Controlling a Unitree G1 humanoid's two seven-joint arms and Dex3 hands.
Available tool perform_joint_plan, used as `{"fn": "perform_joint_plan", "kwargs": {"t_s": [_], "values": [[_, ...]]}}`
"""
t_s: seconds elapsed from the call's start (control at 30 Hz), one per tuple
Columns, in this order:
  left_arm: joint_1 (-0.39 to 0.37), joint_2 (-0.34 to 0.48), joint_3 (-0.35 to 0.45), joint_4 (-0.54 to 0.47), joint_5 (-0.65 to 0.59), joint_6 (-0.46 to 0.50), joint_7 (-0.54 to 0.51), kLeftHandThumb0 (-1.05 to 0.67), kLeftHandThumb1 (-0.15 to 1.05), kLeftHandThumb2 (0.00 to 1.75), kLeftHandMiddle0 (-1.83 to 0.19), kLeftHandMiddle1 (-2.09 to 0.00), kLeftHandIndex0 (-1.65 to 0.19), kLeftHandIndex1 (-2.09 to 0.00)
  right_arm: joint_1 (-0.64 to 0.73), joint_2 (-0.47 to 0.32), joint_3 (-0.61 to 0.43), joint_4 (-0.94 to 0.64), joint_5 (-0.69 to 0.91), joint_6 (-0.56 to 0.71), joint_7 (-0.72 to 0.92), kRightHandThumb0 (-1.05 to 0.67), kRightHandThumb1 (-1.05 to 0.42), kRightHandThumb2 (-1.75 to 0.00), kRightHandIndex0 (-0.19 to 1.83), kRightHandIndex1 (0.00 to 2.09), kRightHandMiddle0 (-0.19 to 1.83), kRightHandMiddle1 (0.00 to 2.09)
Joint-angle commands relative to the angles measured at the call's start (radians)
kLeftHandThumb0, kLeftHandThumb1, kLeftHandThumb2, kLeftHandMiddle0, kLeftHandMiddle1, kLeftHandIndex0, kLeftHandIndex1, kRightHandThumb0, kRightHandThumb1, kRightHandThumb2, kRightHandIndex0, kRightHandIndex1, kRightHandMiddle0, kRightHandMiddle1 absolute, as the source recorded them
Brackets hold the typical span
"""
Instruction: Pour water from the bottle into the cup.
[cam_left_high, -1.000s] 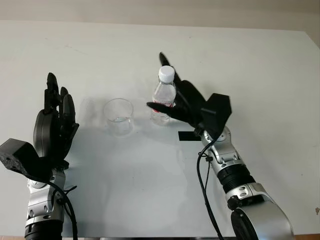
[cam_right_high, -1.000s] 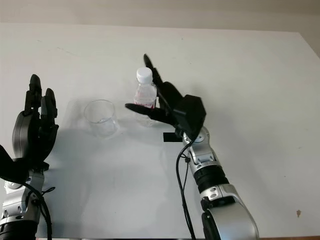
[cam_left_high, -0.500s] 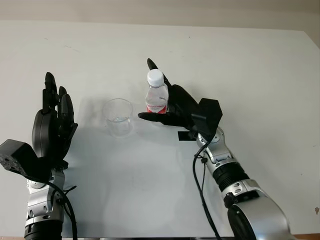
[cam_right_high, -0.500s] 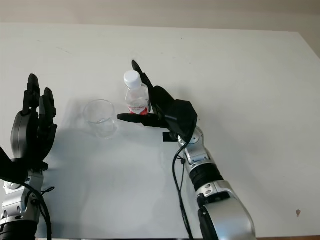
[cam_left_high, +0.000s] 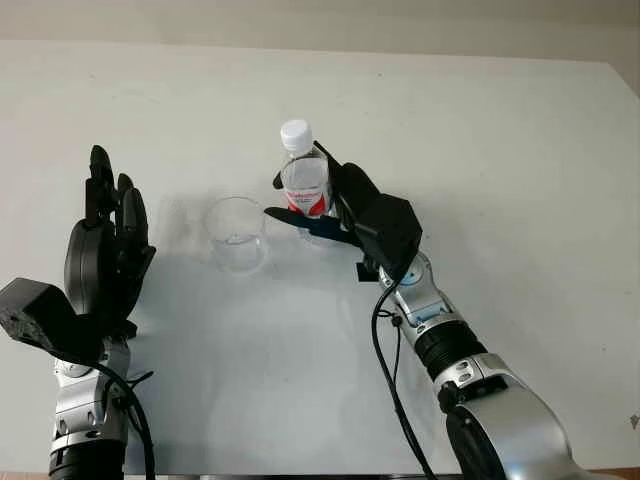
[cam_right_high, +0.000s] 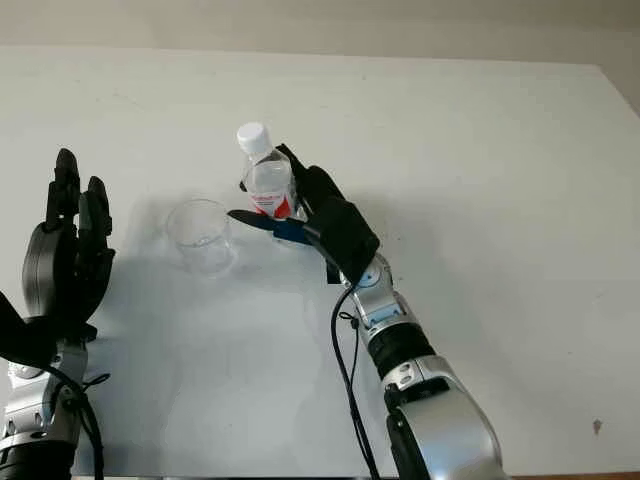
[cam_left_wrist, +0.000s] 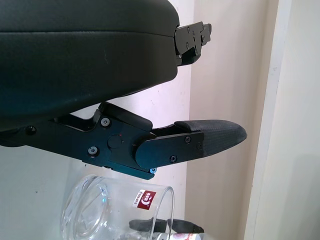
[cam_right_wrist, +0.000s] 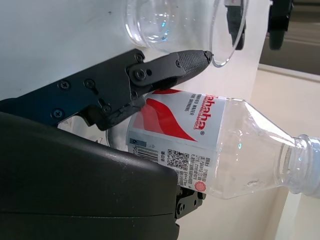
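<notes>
Table (cam_left_high: 520, 150): white, bears all items.

Left robot hand (cam_left_high: 105, 250): black, open, holding nothing, upright at the near left of the table, well apart from the cup.

Right robot hand (cam_left_high: 335, 205): black, fingers closed around the bottle's labelled body; one finger (cam_right_wrist: 170, 67) crosses the front of the label, the palm backs the far side.

Bottle (cam_left_high: 303, 183): clear plastic, white cap on, red and white label. Held in the right robot hand near the table's middle, tilted slightly with the cap leaning toward the cup. Whether its base touches the table cannot be told.

Cup (cam_left_high: 237, 233): clear, upright on the table, just left of the bottle, between the two robot hands.
</notes>
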Motion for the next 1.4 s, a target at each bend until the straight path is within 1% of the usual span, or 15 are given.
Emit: {"fn": "perform_joint_plan", "kwargs": {"t_s": [0.0,0.03,0.13,0.23,0.37,0.47,0.63,0.7,0.8,0.9,1.0,1.03,1.13,1.27,1.37], "values": [[-0.012,0.008,-0.001,0.002,0.006,-0.001,-0.003,-0.73,1.05,0.55,0.19,0.00,0.19,0.00,-0.011,-0.022,0.011,0.007,-0.007,-0.011,0.018,-0.37,-1.05,-0.49,1.62,2.09,1.38,2.09],[-0.015,0.010,-0.001,0.005,0.007,-0.004,-0.005,-0.73,1.05,0.55,0.19,0.00,0.19,0.00,-0.012,-0.029,0.016,0.005,-0.014,-0.011,0.026,-0.36,-1.05,-0.51,1.69,2.09,1.43,2.09],[-0.021,0.013,0.000,0.007,0.008,-0.002,-0.008,-0.72,1.05,0.56,0.19,0.00,0.19,0.00,-0.011,-0.037,0.017,-0.003,-0.012,-0.007,0.038,-0.34,-1.05,-0.53,1.81,2.09,1.53,2.09],[-0.024,0.015,0.001,0.010,0.006,0.000,-0.010,-0.72,1.05,0.57,0.19,0.00,0.19,0.00,-0.010,-0.038,0.013,-0.006,-0.008,-0.003,0.028,-0.33,-1.05,-0.54,1.83,2.09,1.55,2.09],[-0.024,0.014,0.007,0.019,0.001,-0.008,-0.016,-0.72,1.05,0.57,0.19,0.00,0.19,0.00,-0.012,-0.023,-0.031,0.011,0.048,0.008,0.014,-0.33,-1.05,-0.55,1.83,2.09,1.56,2.09],[-0.023,0.015,0.007,0.021,0.004,-0.015,-0.018,-0.72,1.05,0.57,0.19,0.00,0.19,0.00,-0.027,-0.018,-0.065,0.032,0.092,0.030,0.016,-0.35,-1.05,-0.55,1.75,2.09,1.48,2.09],[-0.029,0.019,0.007,0.025,0.007,-0.022,-0.021,-0.72,1.05,0.58,0.19,0.00,0.19,0.00,-0.078,-0.024,-0.117,0.076,0.149,0.019,0.029,-0.37,-1.05,-0.55,1.68,2.09,1.45,2.09],[-0.031,0.017,0.008,0.026,0.006,-0.026,-0.022,-0.72,1.05,0.58,0.19,0.00,0.19,0.00,-0.114,-0.037,-0.131,0.099,0.157,0.002,0.021,-0.36,-1.05,-0.53,1.58,2.09,1.38,2.09],[-0.031,0.016,0.008,0.023,0.006,-0.026,-0.021,-0.72,1.05,0.58,0.19,0.00,0.19,0.00,-0.184,-0.069,-0.122,0.135,0.117,-0.028,-0.016,-0.35,-1.05,-0.49,1.40,2.09,1.19,2.09],[-0.029,0.014,0.008,0.014,0.009,-0.022,-0.013,-0.72,1.05,0.58,0.19,0.00,0.19,0.00,-0.258,-0.106,-0.062,0.171,0.004,-0.060,-0.093,-0.34,-1.05,-0.43,1.30,2.09,1.08,2.09],[-0.027,0.011,0.008,0.013,0.008,-0.021,-0.012,-0.72,1.05,0.57,0.19,0.00,0.19,0.00,-0.319,-0.125,0.003,0.213,-0.098,-0.113,-0.158,-0.34,-1.05,-0.40,1.23,2.09,0.99,2.09],[-0.027,0.010,0.007,0.014,0.008,-0.022,-0.012,-0.72,1.05,0.57,0.19,0.00,0.19,0.00,-0.332,-0.129,0.017,0.225,-0.121,-0.124,-0.174,-0.35,-1.05,-0.39,1.17,2.09,0.93,2.09],[-0.024,0.007,0.005,0.014,0.008,-0.022,-0.011,-0.72,1.05,0.57,0.19,0.00,0.19,0.00,-0.382,-0.155,0.110,0.250,-0.255,-0.152,-0.264,-0.37,-1.05,-0.38,1.07,2.09,0.82,2.09],[-0.022,0.000,0.001,0.012,0.011,-0.023,-0.006,-0.72,1.05,0.56,0.19,0.00,0.19,0.00,-0.431,-0.172,0.216,0.278,-0.403,-0.178,-0.394,-0.40,-1.05,-0.35,1.06,2.09,0.76,2.09],[-0.019,-0.003,-0.003,0.008,0.014,-0.020,0.000,-0.73,1.05,0.56,0.19,0.00,0.19,0.00,-0.454,-0.184,0.323,0.286,-0.547,-0.183,-0.547,-0.41,-1.05,-0.29,1.08,2.09,0.75,2.09]]}}
